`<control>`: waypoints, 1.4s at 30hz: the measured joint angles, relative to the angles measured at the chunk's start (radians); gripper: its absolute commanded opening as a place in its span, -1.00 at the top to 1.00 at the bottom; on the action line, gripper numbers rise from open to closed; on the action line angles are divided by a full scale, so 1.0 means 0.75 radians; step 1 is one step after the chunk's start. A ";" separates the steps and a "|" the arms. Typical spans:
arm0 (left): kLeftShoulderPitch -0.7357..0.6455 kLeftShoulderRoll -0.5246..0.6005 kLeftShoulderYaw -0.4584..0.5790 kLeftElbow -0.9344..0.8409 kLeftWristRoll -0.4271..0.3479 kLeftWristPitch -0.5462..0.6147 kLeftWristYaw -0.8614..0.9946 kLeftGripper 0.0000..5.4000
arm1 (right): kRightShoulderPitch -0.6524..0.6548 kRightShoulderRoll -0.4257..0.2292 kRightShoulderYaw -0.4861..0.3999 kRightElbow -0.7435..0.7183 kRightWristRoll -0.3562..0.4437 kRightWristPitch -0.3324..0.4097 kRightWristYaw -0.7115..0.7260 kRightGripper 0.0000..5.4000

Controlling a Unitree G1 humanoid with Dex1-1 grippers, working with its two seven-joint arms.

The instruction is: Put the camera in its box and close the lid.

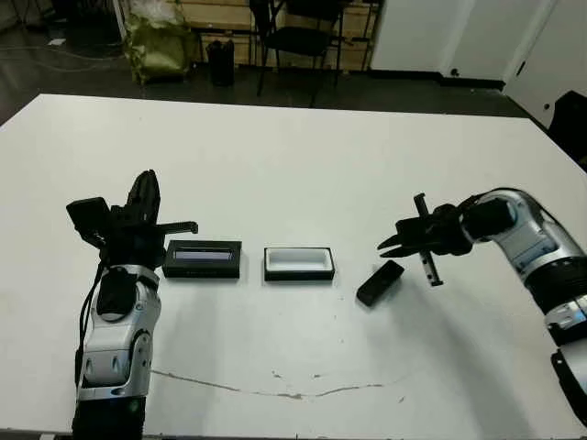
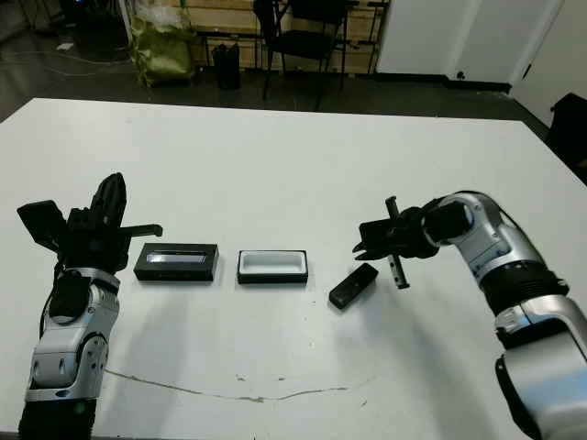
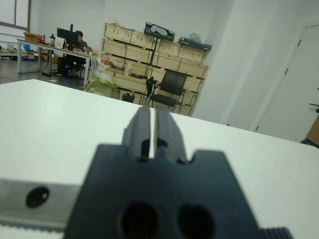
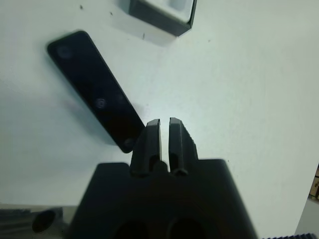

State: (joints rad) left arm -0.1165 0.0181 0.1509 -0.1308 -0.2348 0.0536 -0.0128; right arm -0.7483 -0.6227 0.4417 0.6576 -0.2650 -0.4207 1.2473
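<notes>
Nearest the head camera, the left gripper (image 1: 147, 188) is standing at the table's left front, raised on its silver forearm and pointing up and away from the robot. Its two fingers (image 3: 142, 132) are pressing together, clenched on nothing; only its wrist view is showing this closed seam, along with stacked crates and a black chair (image 3: 169, 87) beyond the table.

One lid (image 1: 203, 258) is lying flat just to the right of that arm, its pale strip facing up. One box (image 1: 299, 263) is sitting beside the lid, apart from it by a narrow gap, with its white lining exposed and nothing resting inside it. One camera (image 1: 381, 281) is lying on the white table (image 1: 293, 165) to the right of the box, turned diagonally and outside the box.

The right gripper (image 1: 393, 244) is hovering just above and behind the camera's far end, reaching in from the right. From the head views its fingers are appearing slightly spread, but the right wrist view is showing the two fingers (image 4: 152, 137) nearly together, separated by a thin slit and grasping nothing. That same view is showing the camera's (image 4: 97, 97) glossy face with small round marks, and one corner of the box (image 4: 164, 15), details that the head views are not resolving.
</notes>
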 measured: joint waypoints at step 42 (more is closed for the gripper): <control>0.002 -0.022 0.009 -0.004 0.007 0.011 -0.010 1.00 | 0.017 0.051 -0.034 0.199 -0.070 -0.112 -0.271 0.99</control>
State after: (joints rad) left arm -0.1149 0.0014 0.1578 -0.1337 -0.2298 0.0615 -0.0203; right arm -0.7355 -0.5846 0.4160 0.8072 -0.3175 -0.5050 1.0443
